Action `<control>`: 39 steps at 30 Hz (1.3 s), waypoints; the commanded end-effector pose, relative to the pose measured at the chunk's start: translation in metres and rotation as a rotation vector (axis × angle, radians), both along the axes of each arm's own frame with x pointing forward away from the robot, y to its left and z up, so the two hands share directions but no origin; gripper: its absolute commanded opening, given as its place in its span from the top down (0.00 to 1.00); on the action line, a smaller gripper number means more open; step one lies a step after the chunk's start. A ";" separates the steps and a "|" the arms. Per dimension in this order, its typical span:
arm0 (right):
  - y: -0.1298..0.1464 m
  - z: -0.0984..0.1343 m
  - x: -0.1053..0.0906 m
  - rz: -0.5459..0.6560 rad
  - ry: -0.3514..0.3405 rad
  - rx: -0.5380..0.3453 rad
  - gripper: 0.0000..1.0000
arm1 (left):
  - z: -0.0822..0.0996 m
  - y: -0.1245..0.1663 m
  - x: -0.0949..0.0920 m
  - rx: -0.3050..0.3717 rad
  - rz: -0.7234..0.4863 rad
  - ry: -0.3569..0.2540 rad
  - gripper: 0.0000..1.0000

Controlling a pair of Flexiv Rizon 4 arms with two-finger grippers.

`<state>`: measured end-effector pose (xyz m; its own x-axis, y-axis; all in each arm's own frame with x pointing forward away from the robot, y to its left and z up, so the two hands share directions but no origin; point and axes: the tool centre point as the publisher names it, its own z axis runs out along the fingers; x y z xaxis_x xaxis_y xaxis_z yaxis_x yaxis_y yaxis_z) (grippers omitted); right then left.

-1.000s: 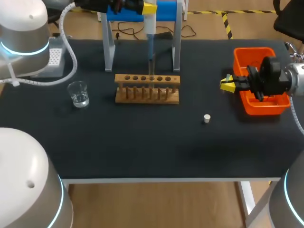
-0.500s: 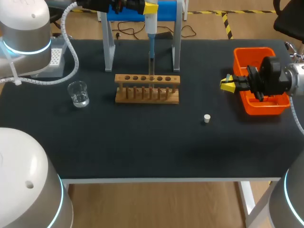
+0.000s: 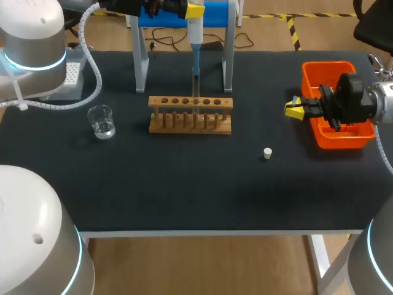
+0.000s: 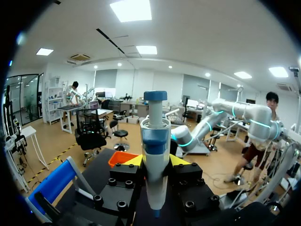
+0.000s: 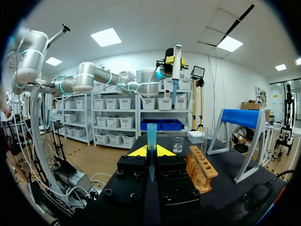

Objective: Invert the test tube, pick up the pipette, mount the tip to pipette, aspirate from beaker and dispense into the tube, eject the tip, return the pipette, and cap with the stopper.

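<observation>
The beaker [image 3: 101, 121] stands left of the rack [image 3: 190, 115], the stopper [image 3: 267, 153] (farther forward) to its right.

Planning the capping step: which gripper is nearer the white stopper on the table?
Right. The right gripper hangs by the orange bin, just behind and right of the stopper; the left gripper holds the pipette high above the wooden rack.

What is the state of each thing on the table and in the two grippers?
pipette: held upright in the left gripper, above the wooden rack.
pipette tip: held upright in the right gripper.
test tube: upright in the wooden rack, without stopper.
beaker: upright, some clear liquid inside.
stopper: loose on the table, apart from the wooden rack.
</observation>
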<state>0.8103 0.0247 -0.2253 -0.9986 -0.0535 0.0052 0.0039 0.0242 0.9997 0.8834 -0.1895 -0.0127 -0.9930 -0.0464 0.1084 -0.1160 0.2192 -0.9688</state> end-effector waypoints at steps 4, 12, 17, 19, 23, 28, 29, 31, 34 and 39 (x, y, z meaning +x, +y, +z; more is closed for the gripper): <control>0.000 0.000 -0.001 -0.001 0.000 0.000 1.00 | 0.001 0.001 0.000 0.002 -0.002 0.001 1.00; 0.000 0.000 -0.001 -0.001 0.000 0.000 1.00 | 0.001 0.001 0.000 0.002 -0.002 0.001 1.00; 0.000 0.000 -0.001 -0.001 0.000 0.000 1.00 | 0.001 0.001 0.000 0.002 -0.002 0.001 1.00; 0.000 0.000 -0.001 -0.001 0.000 0.000 1.00 | 0.001 0.001 0.000 0.002 -0.002 0.001 1.00; 0.000 0.000 -0.001 -0.001 0.000 0.000 1.00 | 0.001 0.001 0.000 0.002 -0.002 0.001 1.00; 0.000 0.000 -0.001 -0.001 0.000 0.000 1.00 | 0.001 0.001 0.000 0.002 -0.002 0.001 1.00; 0.000 0.000 -0.001 -0.001 0.000 0.000 1.00 | 0.001 0.001 0.000 0.002 -0.002 0.001 1.00; 0.000 0.000 -0.001 -0.001 0.000 0.000 1.00 | 0.001 0.001 0.000 0.002 -0.002 0.001 1.00; 0.000 0.000 -0.001 -0.001 0.000 0.000 1.00 | 0.005 0.000 -0.010 0.003 -0.004 -0.020 1.00; 0.000 0.000 -0.001 -0.001 0.000 0.000 1.00 | 0.006 0.005 -0.023 -0.015 0.010 -0.036 1.00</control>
<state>0.8103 0.0247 -0.2253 -0.9986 -0.0535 0.0052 0.0039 0.0242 0.9997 0.8725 -0.1916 -0.0068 -0.9960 -0.0375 0.0805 -0.0868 0.2213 -0.9713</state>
